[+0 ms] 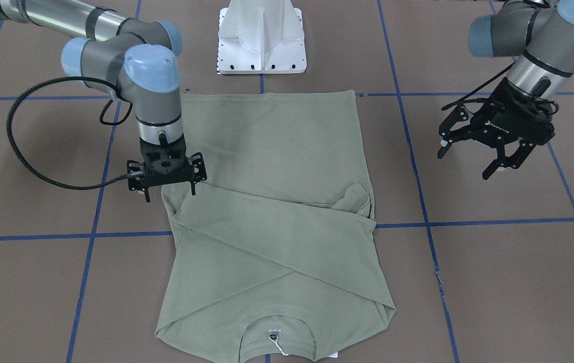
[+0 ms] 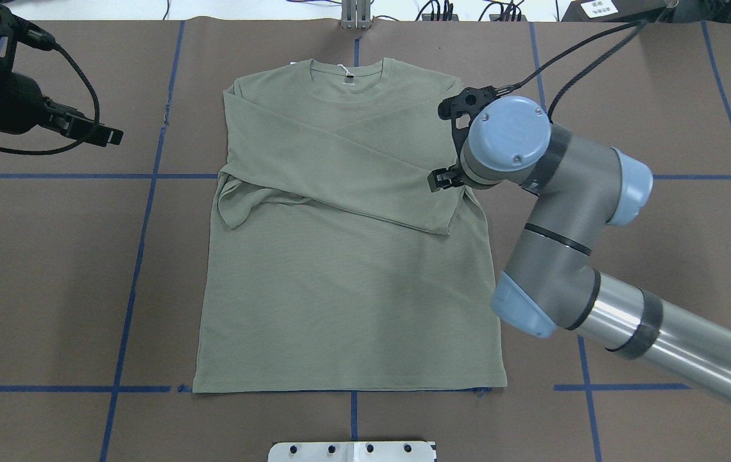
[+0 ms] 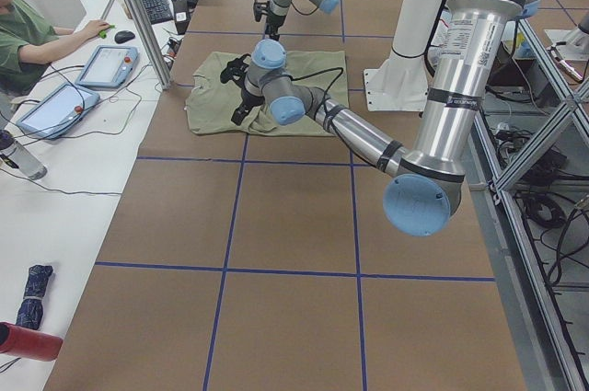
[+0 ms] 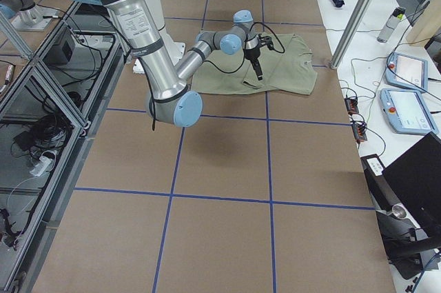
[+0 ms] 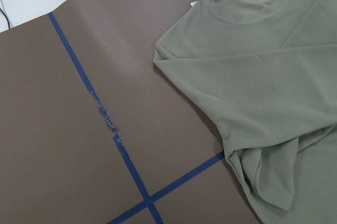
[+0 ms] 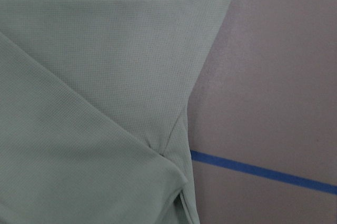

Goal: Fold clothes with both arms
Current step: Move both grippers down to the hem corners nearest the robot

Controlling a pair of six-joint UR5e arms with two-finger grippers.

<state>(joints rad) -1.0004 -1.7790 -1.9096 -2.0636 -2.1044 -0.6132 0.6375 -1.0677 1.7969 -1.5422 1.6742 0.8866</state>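
The sage-green long-sleeved shirt (image 1: 271, 146) lay flat in the middle of the brown table (image 1: 498, 282), collar away from the robot, with both sleeves (image 1: 266, 222) crossed over the chest. The right gripper (image 1: 170, 191) pointed straight down at the shirt's edge by the upper sleeve's cuff (image 2: 445, 215) — jaws spread wide, gripping nothing. The left gripper (image 1: 466, 162) hung well off the shirt's other side, above bare table, fingers likewise apart and empty.
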